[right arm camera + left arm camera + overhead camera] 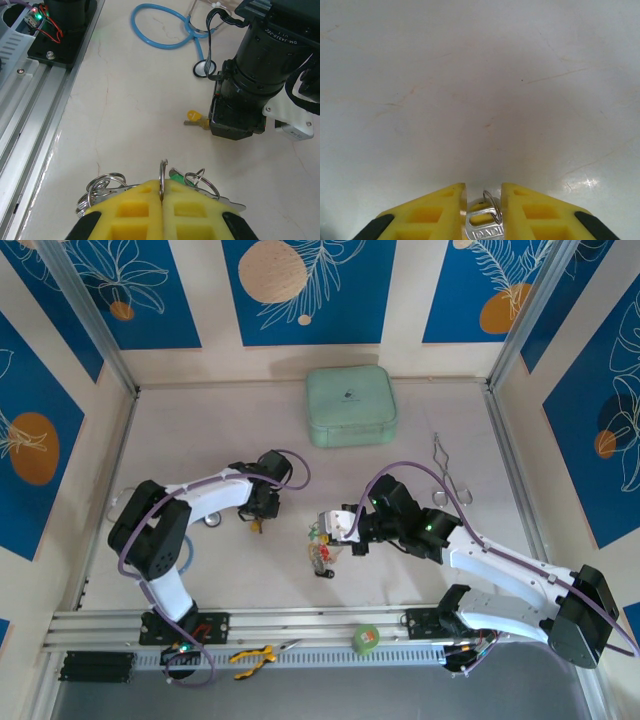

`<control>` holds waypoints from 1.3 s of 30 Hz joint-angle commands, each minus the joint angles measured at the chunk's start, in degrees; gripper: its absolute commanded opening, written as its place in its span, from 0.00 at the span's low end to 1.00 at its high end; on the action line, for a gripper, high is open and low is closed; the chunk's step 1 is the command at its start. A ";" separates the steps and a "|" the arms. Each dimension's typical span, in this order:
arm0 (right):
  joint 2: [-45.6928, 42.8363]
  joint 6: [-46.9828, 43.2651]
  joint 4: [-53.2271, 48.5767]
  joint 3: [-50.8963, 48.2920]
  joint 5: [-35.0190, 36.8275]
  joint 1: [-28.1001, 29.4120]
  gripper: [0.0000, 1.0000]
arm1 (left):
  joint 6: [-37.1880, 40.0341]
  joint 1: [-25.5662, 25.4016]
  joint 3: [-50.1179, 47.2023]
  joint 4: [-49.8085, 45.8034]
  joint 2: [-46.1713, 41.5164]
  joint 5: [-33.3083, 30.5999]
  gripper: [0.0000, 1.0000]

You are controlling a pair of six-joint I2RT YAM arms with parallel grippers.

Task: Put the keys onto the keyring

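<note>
- Down at the surface with the left tool, this side of the case and off to its left.
- Fingers drawn in narrow, either side of a key's head, but not yet closed on it.
- Small split ring through the key's hole, standing clear of the fingers. Good, free for threading.
- Over to the right tool, this side of the case and almost straight in line with it.
- Pressed tight together there on the edge of a thin keyring, upright in the grip.
- Bunch of keys and little rings spilling out either side beneath that tool. On the surface or above it, cannot tell which.
- Handling of the key, as a judgement: light, stiff, flat, slick metal. Easy to lift, but just as easy to let swivel or squirt out from smooth fingers.
- Best hold: across the flat faces of the head, back from the hole, blade pointing away.
- Keyring probably thin and springy, prone to twisting in a pinch under the lopsided drag of the bunch.
- Best taken close to the opening, with that stretch itself left bare for the key.
- Worth watching on any carry toward the bunch: rotation of the key about the pinch, or a snag on the loose rings.
</note>
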 commanded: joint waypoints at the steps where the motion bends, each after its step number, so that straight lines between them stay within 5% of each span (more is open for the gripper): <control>1: -0.86 -1.05 0.14 1.48 -0.56 0.42 0.00 | -1.07 -0.64 1.05 -1.98 0.60 -0.98 0.25; 39: -1.12 -1.89 -0.99 1.99 0.13 0.10 0.00 | -1.79 -1.41 0.10 -2.94 -0.19 -1.45 0.16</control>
